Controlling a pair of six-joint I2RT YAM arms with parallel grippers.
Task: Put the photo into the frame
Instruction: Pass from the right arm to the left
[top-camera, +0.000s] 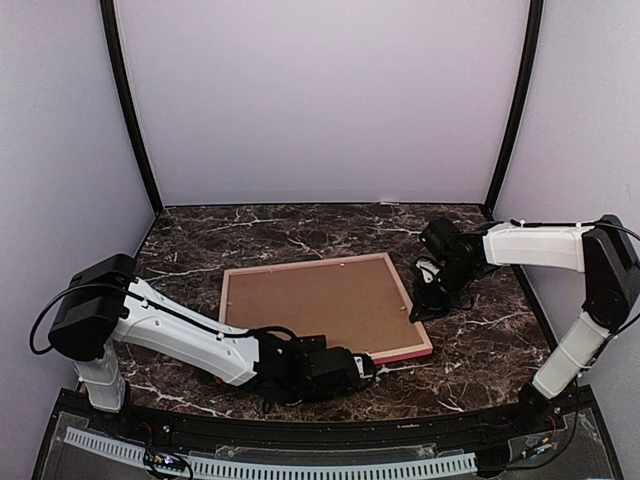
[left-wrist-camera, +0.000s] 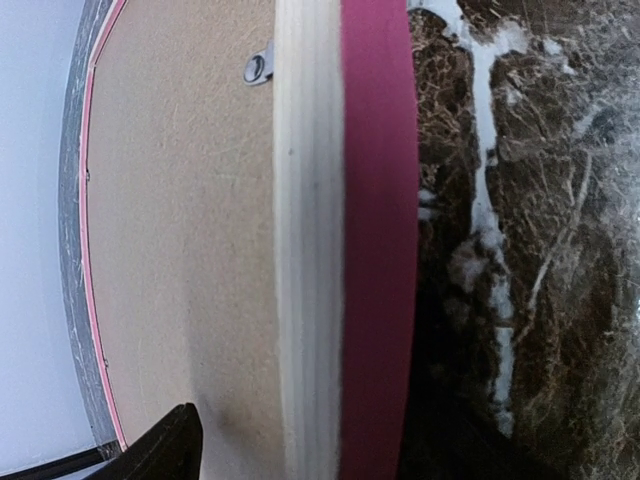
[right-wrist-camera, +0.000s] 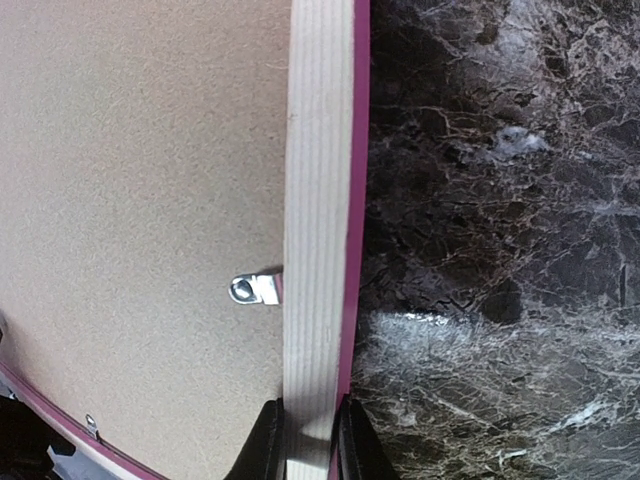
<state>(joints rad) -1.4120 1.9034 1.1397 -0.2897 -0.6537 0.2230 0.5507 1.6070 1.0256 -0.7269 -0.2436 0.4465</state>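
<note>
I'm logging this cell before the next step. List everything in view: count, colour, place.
thin rectangular wooden picture frame: one, pink outside and light wood inside, lying back-up mid-table
plain flat backing board: one, brown, inside the picture frame
small metal tabs: at least two, silver, on the inner edge over the board
marble table: one, dark brown with white veins, under everything
enclosure walls: pale, on three sides
photo: none visible
arms: two, white and black, based at the near edge
left tool: one, black, open at the near rail
right tool: one, black, shut on the right-hand rail
</note>
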